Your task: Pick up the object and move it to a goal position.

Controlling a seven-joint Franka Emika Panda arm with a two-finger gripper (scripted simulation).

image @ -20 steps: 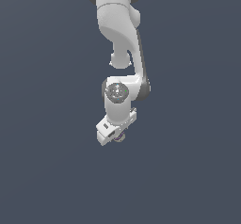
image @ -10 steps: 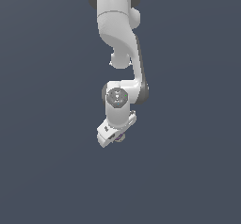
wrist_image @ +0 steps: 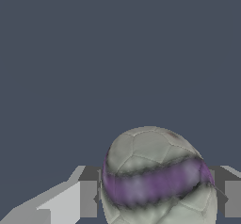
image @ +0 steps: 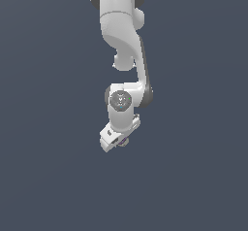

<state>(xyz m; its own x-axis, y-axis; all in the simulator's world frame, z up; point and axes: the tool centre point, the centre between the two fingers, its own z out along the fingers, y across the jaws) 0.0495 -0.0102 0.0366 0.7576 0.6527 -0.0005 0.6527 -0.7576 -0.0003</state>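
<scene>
Ball [wrist_image: 157, 180], greyish-beige and round with no long axis, sits clamped between the hand's fingers [wrist_image: 87, 198], its purple band running roughly across from finger to finger. White arm [image: 121, 36] hangs downward, wrist bent, with the hand [image: 121, 141] tilted toward the exterior view's left, gripping the ball [image: 124, 141].

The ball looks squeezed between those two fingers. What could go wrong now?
The ball is round and smooth, and the fingers touch only its sides, so it could probably slip or pop out if the arm moves fast. In the exterior view, the gripper hides nearly all of the ball, so a slow slip would be hard to spot from there.
</scene>
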